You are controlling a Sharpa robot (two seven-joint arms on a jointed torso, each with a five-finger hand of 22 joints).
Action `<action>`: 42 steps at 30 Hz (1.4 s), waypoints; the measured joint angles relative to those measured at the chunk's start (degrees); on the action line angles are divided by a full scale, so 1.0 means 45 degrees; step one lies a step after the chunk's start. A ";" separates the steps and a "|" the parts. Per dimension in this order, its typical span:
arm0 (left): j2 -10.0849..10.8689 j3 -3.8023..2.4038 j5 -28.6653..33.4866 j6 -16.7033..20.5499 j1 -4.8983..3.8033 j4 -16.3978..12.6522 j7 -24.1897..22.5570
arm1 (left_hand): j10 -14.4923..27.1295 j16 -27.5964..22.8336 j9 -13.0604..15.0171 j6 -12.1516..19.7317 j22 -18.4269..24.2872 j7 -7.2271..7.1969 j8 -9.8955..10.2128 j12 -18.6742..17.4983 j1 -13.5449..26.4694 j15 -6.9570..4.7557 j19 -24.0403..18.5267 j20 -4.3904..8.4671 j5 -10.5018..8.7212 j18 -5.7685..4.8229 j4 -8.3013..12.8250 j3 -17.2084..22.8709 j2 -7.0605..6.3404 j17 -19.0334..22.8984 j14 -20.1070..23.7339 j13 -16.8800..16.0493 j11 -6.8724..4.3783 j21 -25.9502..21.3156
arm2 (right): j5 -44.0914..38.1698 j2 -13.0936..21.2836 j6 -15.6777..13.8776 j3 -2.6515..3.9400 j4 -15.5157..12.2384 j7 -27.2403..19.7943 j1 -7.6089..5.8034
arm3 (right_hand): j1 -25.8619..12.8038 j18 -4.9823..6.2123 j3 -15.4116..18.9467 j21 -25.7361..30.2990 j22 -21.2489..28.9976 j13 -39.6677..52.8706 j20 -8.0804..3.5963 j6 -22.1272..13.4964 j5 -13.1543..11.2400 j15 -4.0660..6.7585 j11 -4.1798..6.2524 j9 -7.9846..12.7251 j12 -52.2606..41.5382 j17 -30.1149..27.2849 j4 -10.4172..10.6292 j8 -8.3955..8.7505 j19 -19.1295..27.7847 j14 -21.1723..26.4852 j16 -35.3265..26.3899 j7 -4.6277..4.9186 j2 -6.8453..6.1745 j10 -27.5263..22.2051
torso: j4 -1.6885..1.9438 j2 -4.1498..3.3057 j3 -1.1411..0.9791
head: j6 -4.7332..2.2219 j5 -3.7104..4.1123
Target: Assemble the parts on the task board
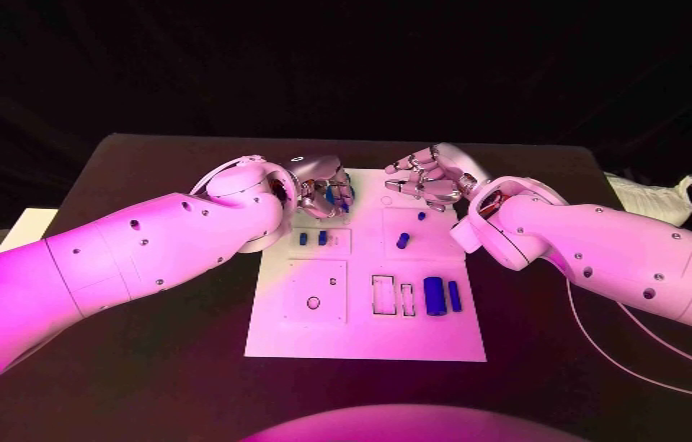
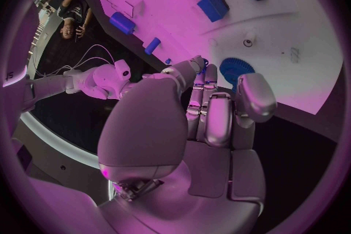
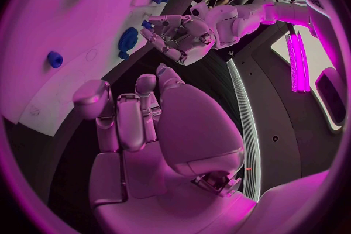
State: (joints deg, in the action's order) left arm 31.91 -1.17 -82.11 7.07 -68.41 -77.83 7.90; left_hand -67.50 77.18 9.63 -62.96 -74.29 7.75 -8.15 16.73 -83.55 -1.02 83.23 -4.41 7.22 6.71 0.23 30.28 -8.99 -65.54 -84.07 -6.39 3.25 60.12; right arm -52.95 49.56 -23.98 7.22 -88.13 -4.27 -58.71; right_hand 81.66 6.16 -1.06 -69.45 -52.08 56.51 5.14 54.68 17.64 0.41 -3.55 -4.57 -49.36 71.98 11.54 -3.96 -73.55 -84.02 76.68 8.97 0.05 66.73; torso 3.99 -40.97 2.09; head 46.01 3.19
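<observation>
The white task board (image 1: 361,337) lies in the middle of the table. My left hand (image 1: 320,190) hovers over its far left corner, fingers pinching a small blue piece above a round blue toothed part (image 2: 234,68) that lies on the board. Its fingertips (image 2: 203,64) are above the toothed part and do not grip it. My right hand (image 1: 428,180) hangs over the far right corner, close to the left one, with nothing in its loosely bent fingers (image 3: 139,111). A large blue cylinder (image 1: 434,295) and a thinner one (image 1: 454,295) lie at the near right.
Small blue pieces (image 1: 313,238) sit in the board's left middle, and others (image 1: 404,240) (image 1: 421,215) lie right of centre. Two empty rectangular slots (image 1: 384,295) are left of the cylinders. A cable (image 1: 599,337) trails on the table at the right.
</observation>
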 measured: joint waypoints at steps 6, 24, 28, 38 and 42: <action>0.0662 -0.0186 0.0398 0.0270 -0.0037 -0.0477 -0.0034 | -0.0001 0.0000 -0.0014 0.0000 -0.0019 0.0000 0.0048 -0.0026 0.0064 0.0000 0.0000 0.0000 0.0000 0.0001 0.0005 0.0005 -0.0067 0.0002 0.0000 0.0012 -0.0002 0.0054 | -0.0003 0.0035 -0.0002 0.0000 0.0004 -0.0011 0.0000 | 0.0000 0.0000 0.0000 0.0000 0.0000 0.0000 0.0000 0.0000 0.0000 0.0000 -0.0008 0.0000 0.0000 -0.0001 0.0000 0.0000 0.0000 0.0000 0.0000 0.0000 0.0000 0.0007 | 0.0016 0.0015 -0.0009 | -0.0045 -0.0022; 0.1551 -0.0131 0.0704 0.0112 0.0044 -0.0383 0.0057 | -0.0045 0.0000 -0.0047 -0.0043 -0.0066 0.0044 0.0050 -0.0097 0.0125 0.0000 -0.0001 0.0000 0.0000 0.0001 0.0039 0.0037 -0.0131 0.0001 0.0000 0.0016 0.0043 0.0104 | 0.0024 0.0002 0.0000 0.0001 0.0009 -0.0026 0.0001 | 0.0001 0.0000 0.0000 0.0000 -0.0001 0.0002 0.0000 -0.0001 0.0000 0.0000 -0.0013 0.0000 0.0000 -0.0002 0.0000 0.0000 0.0000 0.0000 0.0000 -0.0002 0.0000 0.0012 | -0.0016 -0.0013 -0.0001 | -0.0054 -0.0199; 0.1546 -0.0125 0.0691 0.0053 0.0051 -0.0325 0.0057 | -0.0045 0.0000 -0.0051 -0.0043 -0.0065 0.0044 0.0073 -0.0110 0.0128 0.0000 -0.0001 -0.0001 0.0000 0.0001 0.0040 0.0037 -0.0128 0.0001 0.0000 0.0016 0.0043 0.0103 | 0.0032 -0.0032 0.0000 0.0001 0.0014 -0.0032 0.0001 | 0.0000 0.0001 0.0000 0.0000 -0.0001 0.0002 0.0000 -0.0001 0.0000 0.0000 -0.0021 0.0000 0.0000 -0.0003 0.0000 0.0000 0.0000 0.0000 0.0000 -0.0002 0.0000 0.0020 | -0.0029 -0.0021 -0.0001 | -0.0052 -0.0214; 0.1450 -0.0081 0.0666 -0.0170 0.0073 -0.0157 0.0053 | -0.0043 -0.0001 -0.0064 -0.0042 -0.0078 0.0043 0.0099 -0.0173 0.0176 0.0000 -0.0001 -0.0001 0.0000 0.0000 0.0040 0.0036 -0.0079 0.0069 0.0000 0.0016 0.0044 0.0103 | 0.0047 -0.0059 -0.0001 0.0001 0.0013 -0.0039 0.0003 | -0.0001 0.0001 0.0000 0.0055 0.0017 -0.0023 0.0000 -0.0002 0.0000 0.0000 -0.0023 -0.0001 0.0000 -0.0004 0.0000 0.0000 0.0000 0.0000 0.0000 -0.0003 -0.0001 0.0022 | -0.0034 -0.0038 0.0000 | -0.0018 -0.0177; 0.1381 -0.0056 0.0662 -0.0272 0.0097 -0.0148 0.0048 | -0.0042 0.0000 -0.0065 -0.0042 -0.0078 0.0043 0.0099 -0.0173 0.0176 0.0001 -0.0001 0.0000 0.0000 0.0000 0.0040 0.0036 -0.0080 0.0069 0.0000 0.0016 0.0045 0.0102 | 0.0051 -0.0061 -0.0001 0.0001 0.0000 -0.0039 0.0003 | -0.0050 0.0000 0.0001 0.0054 0.0017 -0.0023 0.0000 -0.0002 0.0000 0.0000 -0.0024 0.0000 0.0000 -0.0003 0.0000 0.0000 0.0000 0.0000 0.0000 -0.0003 -0.0050 0.0022 | -0.0032 -0.0039 -0.0001 | 0.0007 -0.0156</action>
State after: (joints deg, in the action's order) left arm 38.13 -1.42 -79.13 5.85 -67.97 -78.49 8.12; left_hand -67.69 77.18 9.34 -63.15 -74.64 7.95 -7.71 15.95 -82.76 -1.02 83.22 -4.41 7.22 6.71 0.41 30.45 -9.35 -65.22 -84.07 -6.32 3.46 60.58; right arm -52.72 49.29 -23.98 7.22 -88.13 -4.45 -58.70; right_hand 81.44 6.16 -1.05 -69.20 -52.00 56.40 5.14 54.68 17.64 0.41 -3.66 -4.57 -49.36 71.96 11.54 -3.96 -73.55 -84.02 76.68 8.95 -0.17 66.83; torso 3.85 -41.14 2.08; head 46.04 2.49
